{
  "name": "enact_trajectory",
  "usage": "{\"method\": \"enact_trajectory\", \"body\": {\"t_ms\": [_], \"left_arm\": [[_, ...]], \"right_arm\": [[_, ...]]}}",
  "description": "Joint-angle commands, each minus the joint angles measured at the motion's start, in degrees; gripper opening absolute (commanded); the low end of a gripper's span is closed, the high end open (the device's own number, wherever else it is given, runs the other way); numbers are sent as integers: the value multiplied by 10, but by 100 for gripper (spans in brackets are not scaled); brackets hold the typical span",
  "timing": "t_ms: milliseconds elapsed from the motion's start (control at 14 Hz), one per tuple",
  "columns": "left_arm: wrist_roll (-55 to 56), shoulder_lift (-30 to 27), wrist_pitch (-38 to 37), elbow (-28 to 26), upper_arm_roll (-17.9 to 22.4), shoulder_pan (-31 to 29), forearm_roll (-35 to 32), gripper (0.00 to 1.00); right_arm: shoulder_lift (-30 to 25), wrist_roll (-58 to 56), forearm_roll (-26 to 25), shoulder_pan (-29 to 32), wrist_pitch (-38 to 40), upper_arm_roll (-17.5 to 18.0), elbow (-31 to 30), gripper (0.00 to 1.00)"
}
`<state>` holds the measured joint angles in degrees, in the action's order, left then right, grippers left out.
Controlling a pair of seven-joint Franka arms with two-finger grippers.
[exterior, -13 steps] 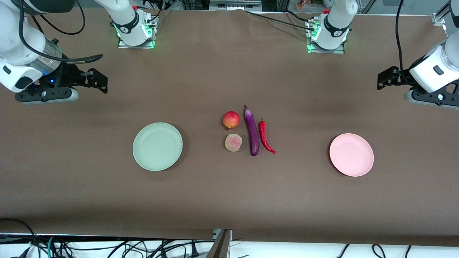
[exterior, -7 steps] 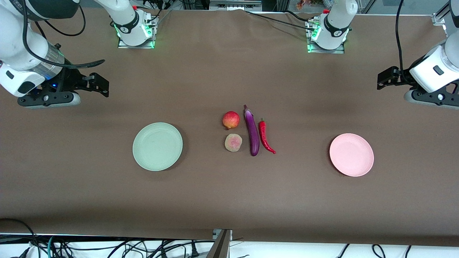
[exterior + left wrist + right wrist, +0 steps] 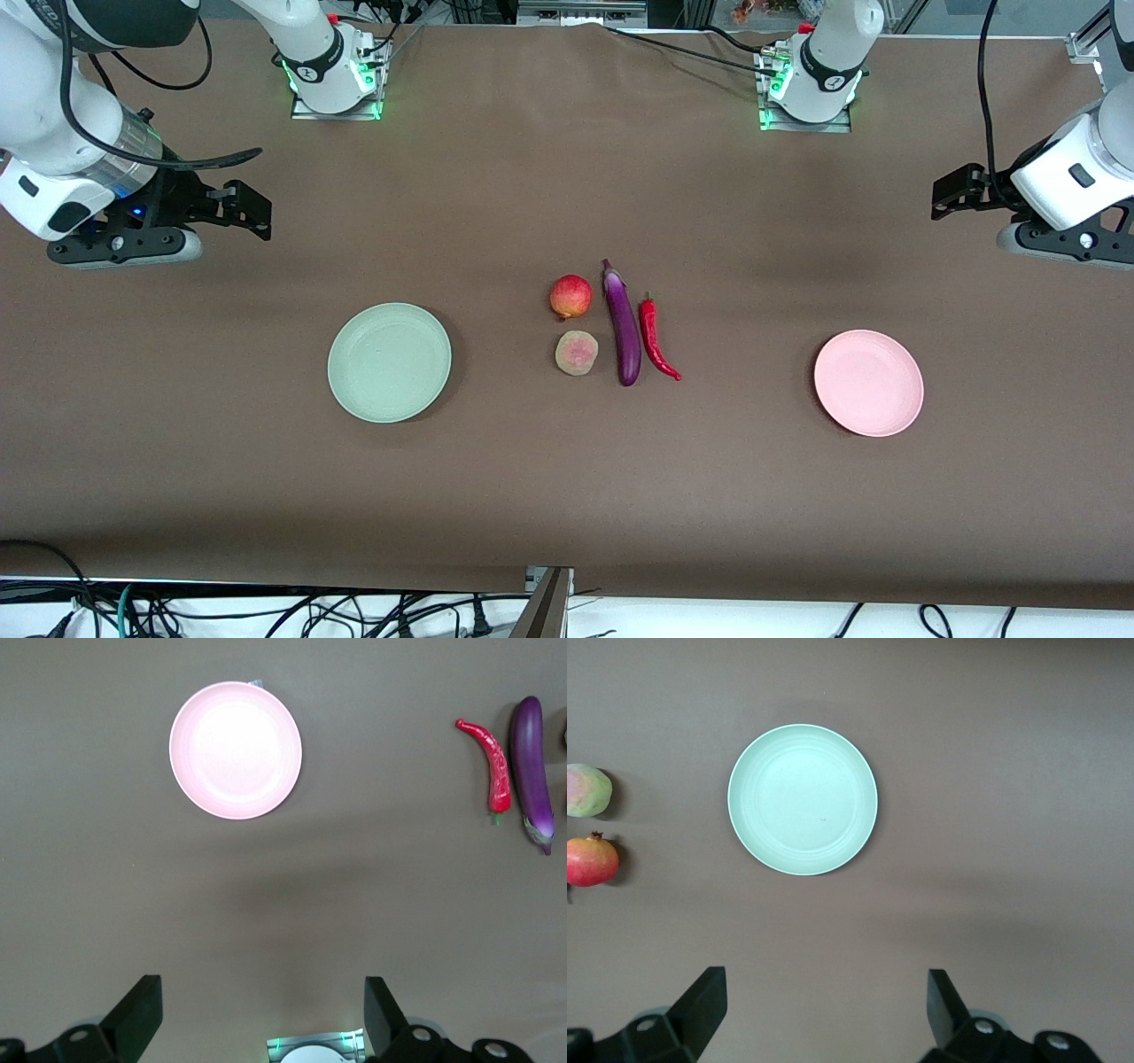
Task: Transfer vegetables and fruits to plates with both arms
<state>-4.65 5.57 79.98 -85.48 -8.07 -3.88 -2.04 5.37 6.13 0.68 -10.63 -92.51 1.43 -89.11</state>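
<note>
A round red-yellow pomegranate-like fruit (image 3: 570, 296), a pale tan peach (image 3: 577, 353), a long purple eggplant (image 3: 623, 326) and a red chili pepper (image 3: 656, 338) lie close together mid-table. The pale green plate (image 3: 389, 361) sits toward the right arm's end and the pink plate (image 3: 868, 383) toward the left arm's end; both are empty. My right gripper (image 3: 252, 208) is open and empty, up over bare table; its wrist view shows the gripper (image 3: 826, 1005), green plate (image 3: 803, 799), peach (image 3: 585, 789) and pomegranate (image 3: 591, 860). My left gripper (image 3: 946, 195) is open and empty; its wrist view shows the gripper (image 3: 263, 1010), pink plate (image 3: 236, 750), chili (image 3: 489, 762) and eggplant (image 3: 532, 766).
The brown table cloth (image 3: 567, 496) covers the whole table. The two arm bases (image 3: 335, 80) (image 3: 808, 89) stand at the edge farthest from the front camera. Cables (image 3: 177, 611) and a metal bracket (image 3: 545, 602) lie along the nearest edge.
My right arm has barely moved. My left arm has barely moved. The food and plates have not moved.
</note>
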Motion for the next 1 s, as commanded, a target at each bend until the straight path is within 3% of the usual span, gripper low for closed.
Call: {"method": "enact_trajectory", "body": {"t_ms": [0,214,643,786,929], "left_arm": [[2,10,-17,16,0,1,7,100],[1,12,-49,17,-4,4,8,100],[3,15,-75,9,-14,4,10,100],[10,20,-74,-12,-17,1,82,100],[55,31,-64,-13,-22,10,91,100]], "right_arm": [[-6,-10,6,0,14,2,7,100],[-11,-3,6,0,57,2,9,100],[-12,-3,9,1,52,-2,19,100],[-13,-3,8,1,58,-2,19,100],[-13,-3,9,2,57,-3,19,100]]}}
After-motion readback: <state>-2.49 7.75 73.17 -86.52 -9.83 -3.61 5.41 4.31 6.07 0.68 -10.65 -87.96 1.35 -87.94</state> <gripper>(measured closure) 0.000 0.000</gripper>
